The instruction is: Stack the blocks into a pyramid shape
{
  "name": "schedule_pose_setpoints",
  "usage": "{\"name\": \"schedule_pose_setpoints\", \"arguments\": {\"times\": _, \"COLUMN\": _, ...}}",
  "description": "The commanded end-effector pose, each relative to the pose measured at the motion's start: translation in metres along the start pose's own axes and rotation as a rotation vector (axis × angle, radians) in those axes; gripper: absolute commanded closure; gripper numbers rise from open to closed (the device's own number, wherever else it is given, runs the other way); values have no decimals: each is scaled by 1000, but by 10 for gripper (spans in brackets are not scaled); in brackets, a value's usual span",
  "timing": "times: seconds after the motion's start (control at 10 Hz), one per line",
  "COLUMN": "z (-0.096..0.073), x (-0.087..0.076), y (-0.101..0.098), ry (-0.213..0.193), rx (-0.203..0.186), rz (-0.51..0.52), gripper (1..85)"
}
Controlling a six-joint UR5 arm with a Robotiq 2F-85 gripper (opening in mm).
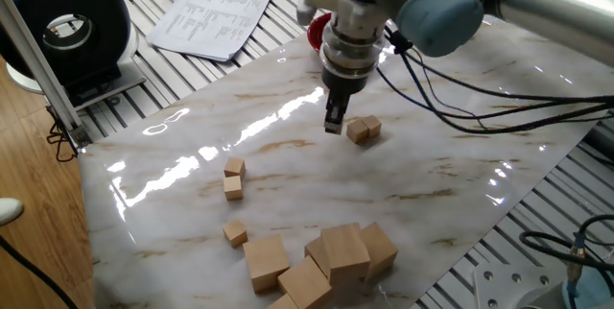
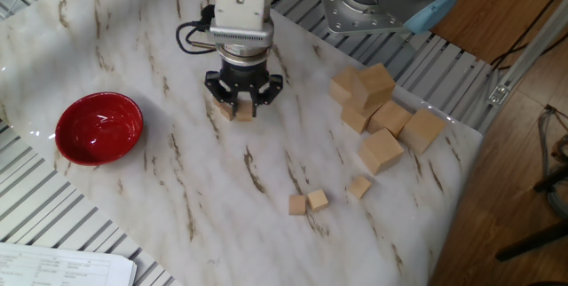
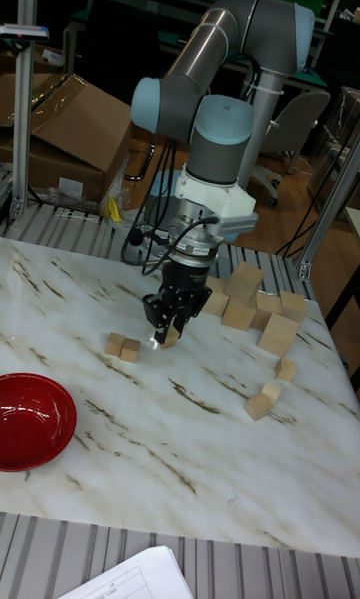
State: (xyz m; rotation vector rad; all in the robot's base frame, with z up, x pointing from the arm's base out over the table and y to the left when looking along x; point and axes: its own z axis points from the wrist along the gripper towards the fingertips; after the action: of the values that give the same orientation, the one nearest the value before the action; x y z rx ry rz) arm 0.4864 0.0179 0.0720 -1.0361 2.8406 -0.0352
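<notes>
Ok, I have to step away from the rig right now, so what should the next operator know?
End effector: shut on one small block, beside the base pair, lifted clear of the table.
Base pair: two small blocks lying side by side.
Loose small blocks: three, spread near the big cubes, which are not part of the job.
Done: two base blocks set.
Left: place this block, fetch the three loose ones, build the upper rows.

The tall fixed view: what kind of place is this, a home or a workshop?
Probably a robotics lab or workshop. The arm stands at a marble-patterned table on a metal slatted frame; an open cardboard box, an office chair and metal racks stand behind it.
</notes>
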Motion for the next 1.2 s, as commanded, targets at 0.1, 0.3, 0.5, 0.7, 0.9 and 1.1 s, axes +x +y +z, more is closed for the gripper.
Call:
{"name": "schedule_pose_setpoints", "arguments": {"times": 0.1, "z": 1, "x": -6, "y": -7, "ry": -25, "rx": 23, "rz": -201, "gripper": 670}}
{"name": "schedule_pose_setpoints", "arguments": {"times": 0.3, "z": 2, "x": 0, "y": -9, "ry": 1, "rx": 26, "rz": -343, "gripper": 670}}
{"name": "schedule_pose_setpoints", "arguments": {"times": 0.5, "z": 4, "x": 0, "y": -17, "ry": -7, "rx": 51, "rz": -484, "gripper": 673}}
{"name": "schedule_pose_setpoints", "arguments": {"times": 0.7, "z": 8, "x": 4, "y": -19, "ry": -14, "rx": 55, "rz": -592, "gripper": 673}}
{"name": "schedule_pose_setpoints", "arguments": {"times": 0.9, "z": 9, "x": 4, "y": -20, "ry": -17, "rx": 57, "rz": -689, "gripper": 673}}
{"name": "schedule_pose_setpoints", "arguments": {"times": 1.1, "z": 9, "x": 4, "y": -20, "ry": -18, "rx": 56, "rz": -765, "gripper": 673}}
